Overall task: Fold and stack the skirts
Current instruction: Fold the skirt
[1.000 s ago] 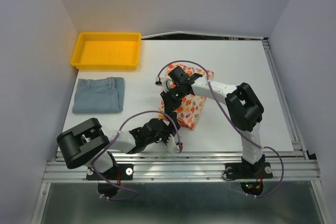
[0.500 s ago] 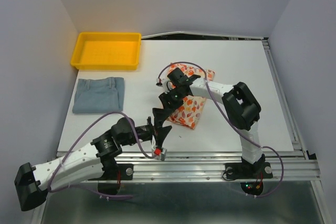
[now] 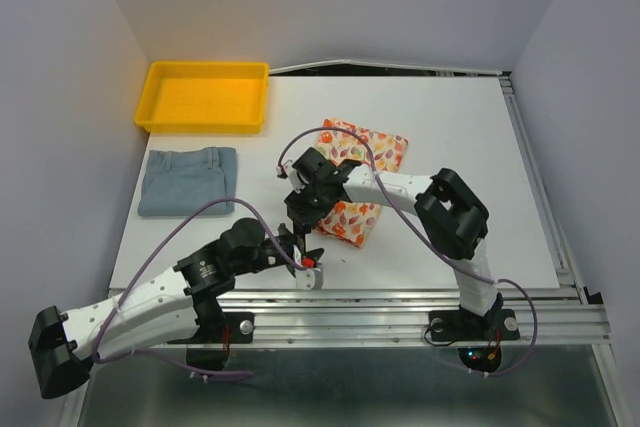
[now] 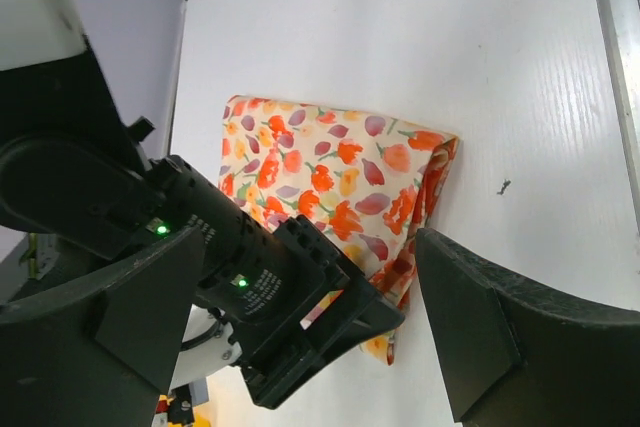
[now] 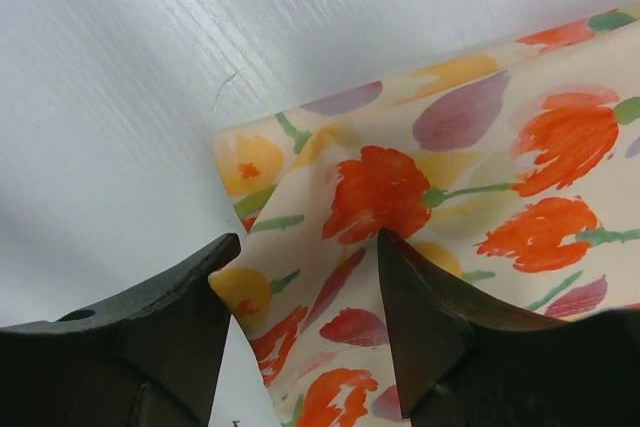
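The right third of the table (image 3: 480,167) lies bare, as does the far strip beyond the floral skirt (image 3: 370,147). The right arm (image 3: 395,185) reaches across the middle over that skirt's left edge. The left arm (image 3: 160,297) slants in from the near left corner, and its gripper seems to be just beside the right one. Tray (image 3: 204,128) and blue skirt (image 3: 188,180) fill the far left, with a bare lane between the two skirts. Walls (image 3: 60,97) close three sides.
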